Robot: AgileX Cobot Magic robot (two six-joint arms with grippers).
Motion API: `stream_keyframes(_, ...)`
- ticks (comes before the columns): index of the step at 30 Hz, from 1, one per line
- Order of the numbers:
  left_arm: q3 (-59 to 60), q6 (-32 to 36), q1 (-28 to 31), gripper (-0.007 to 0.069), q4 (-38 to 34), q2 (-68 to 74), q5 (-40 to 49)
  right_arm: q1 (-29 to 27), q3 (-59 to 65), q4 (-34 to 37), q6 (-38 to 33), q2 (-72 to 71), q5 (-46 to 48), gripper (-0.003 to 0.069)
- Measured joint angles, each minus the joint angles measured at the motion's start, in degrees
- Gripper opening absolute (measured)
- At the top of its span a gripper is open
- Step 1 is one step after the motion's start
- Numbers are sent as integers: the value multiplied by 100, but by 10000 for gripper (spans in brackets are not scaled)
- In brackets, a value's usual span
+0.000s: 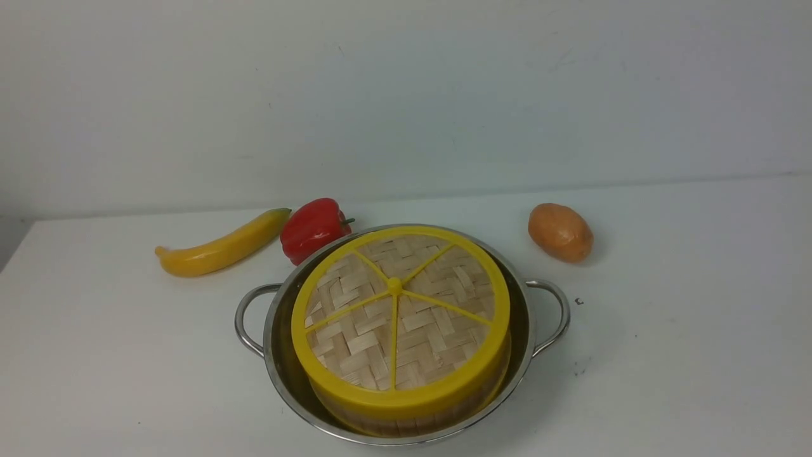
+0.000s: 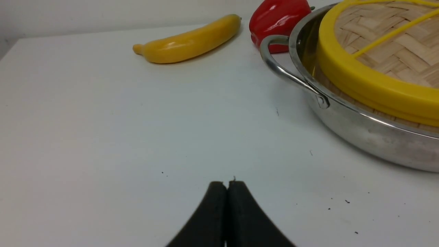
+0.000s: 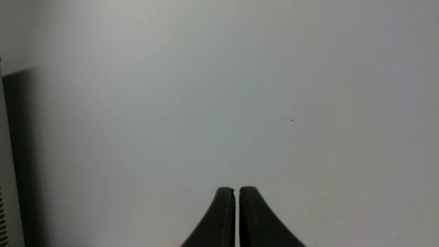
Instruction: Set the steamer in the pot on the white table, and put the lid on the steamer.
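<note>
The steel pot [image 1: 282, 355] stands on the white table [image 1: 685, 355] at front centre. The steamer [image 1: 406, 424] sits inside it; only its bamboo wall shows below the lid. The woven lid [image 1: 399, 317] with yellow rim and spokes rests on top of the steamer. In the left wrist view the pot [image 2: 360, 130] and lid [image 2: 377, 51] lie to one side of my left gripper [image 2: 226, 185], which is shut and empty over bare table. My right gripper [image 3: 236, 190] is shut and empty facing the bare white wall. Neither gripper shows in the front view.
A yellow banana [image 1: 219, 244] and a red bell pepper [image 1: 314, 228] lie behind the pot on the left. A brown potato [image 1: 560, 231] lies back right. A white wall stands behind the table. A dark edge [image 3: 17, 154] shows in the right wrist view.
</note>
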Motion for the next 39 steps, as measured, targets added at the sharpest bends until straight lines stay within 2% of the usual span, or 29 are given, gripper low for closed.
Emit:
stream_keyframes(12,0,0,0,-64,0,0,0,-85,167,-210,-66,0,71,-8)
stream_keyframes(16,0,-5,0,-64,0,0,0,-671,734,-278,-79,0,170,-8)
stream_keyframes(18,0,-5,0,-64,0,0,0,-1532,1562,-278,-48,0,243,-8)
stream_keyframes(20,0,-5,0,-64,0,0,0,-2035,2094,-278,-42,0,257,-8)
stream_keyframes(25,0,0,0,-64,0,-4,-8,-2833,2734,-272,-9,5,479,-8)
stream_keyframes(30,0,0,0,-64,0,-4,-8,-3218,2734,-259,2,5,493,-8)
stream_keyframes(39,0,0,0,-64,0,-4,-8,-3219,2734,-253,140,5,493,-8)
